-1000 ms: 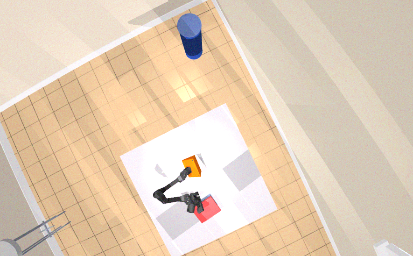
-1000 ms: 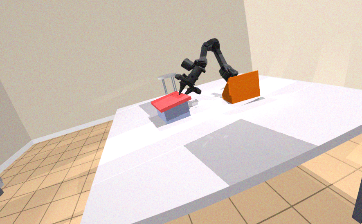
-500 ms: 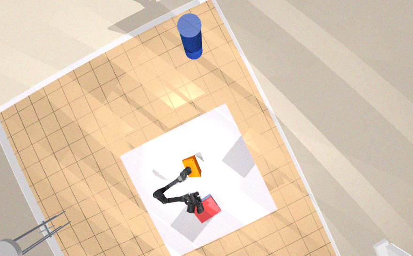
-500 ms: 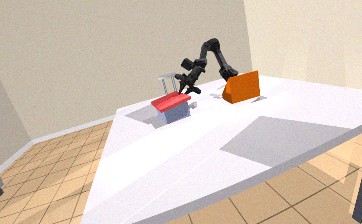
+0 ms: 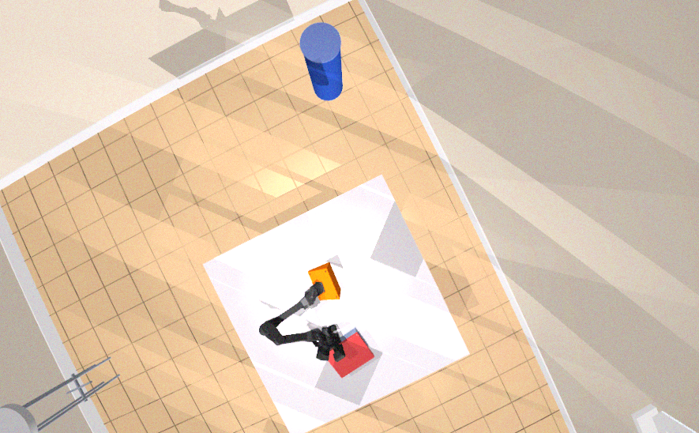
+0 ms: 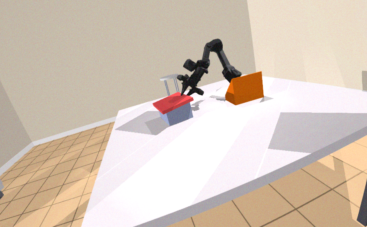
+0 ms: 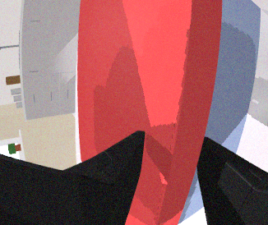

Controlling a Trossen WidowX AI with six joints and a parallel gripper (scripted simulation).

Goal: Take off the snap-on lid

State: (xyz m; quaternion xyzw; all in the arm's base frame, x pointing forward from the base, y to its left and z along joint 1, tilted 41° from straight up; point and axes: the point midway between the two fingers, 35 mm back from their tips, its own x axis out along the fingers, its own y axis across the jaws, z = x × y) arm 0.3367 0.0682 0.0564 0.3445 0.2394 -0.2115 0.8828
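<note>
From our side, the orange wedge-shaped block (image 5: 325, 280) (image 6: 248, 88) stands in the way beside the arm's base, while open tabletop (image 5: 373, 306) (image 6: 207, 135) between it and the box (image 5: 349, 334) (image 6: 179, 113) (image 7: 236, 82) leaves us room to pass.

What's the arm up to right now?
The WidowX's gripper is shut on one edge of the red snap-on lid. The lid is on top of the blue-grey storage box, which stands on the white table. So the lid isn't on the table yet.
</note>
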